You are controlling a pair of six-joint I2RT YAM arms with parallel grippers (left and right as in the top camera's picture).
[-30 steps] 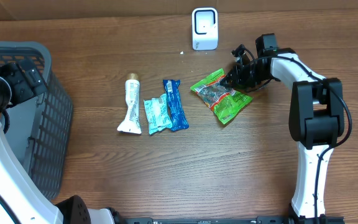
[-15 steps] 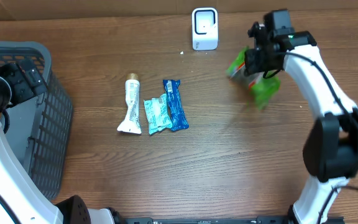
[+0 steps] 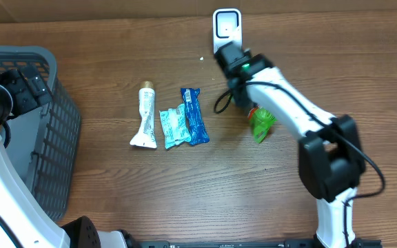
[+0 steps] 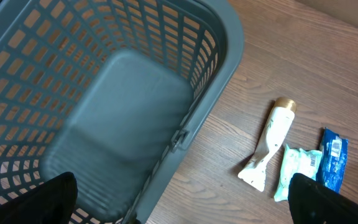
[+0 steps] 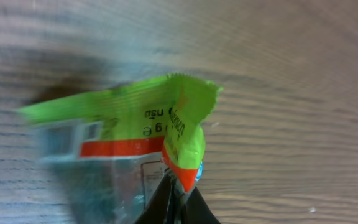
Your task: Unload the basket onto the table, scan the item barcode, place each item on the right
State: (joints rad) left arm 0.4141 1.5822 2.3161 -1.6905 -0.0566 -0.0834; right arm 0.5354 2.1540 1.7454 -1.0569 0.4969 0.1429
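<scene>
Right wrist view brings us closest. Our right tool (image 5: 178,208) is pinched tight on the crimped edge of a green snack packet (image 5: 129,134), and its dark fingertips (image 5: 194,214) meet at the bottom of the picture. The packet carries a red band and some print that is too blurred to read. A pale patch sits at its left end, and we cannot tell whether that is the barcode. Behind it lies the wood-grain table (image 5: 291,74).

Our left tool (image 4: 179,180) hangs over the grey plastic basket (image 4: 222,68) at the table's left edge. Its jaws are spread wide with nothing between them, one finger in each lower corner of the left wrist view. Beyond the basket rim, three items lie side by side on the wood. A white tube (image 4: 272,140) with a gold cap comes first, just beside a teal packet (image 4: 297,168), which touches a dark blue wrapper (image 4: 333,155).

From overhead, the green packet (image 3: 261,124) hangs under our right arm, right of that row and apart from it. Farther back, at the table's far edge, stands the white scanner (image 3: 227,27). Our arm's wrist covers its lower part, and the packet is near it but not touching.
</scene>
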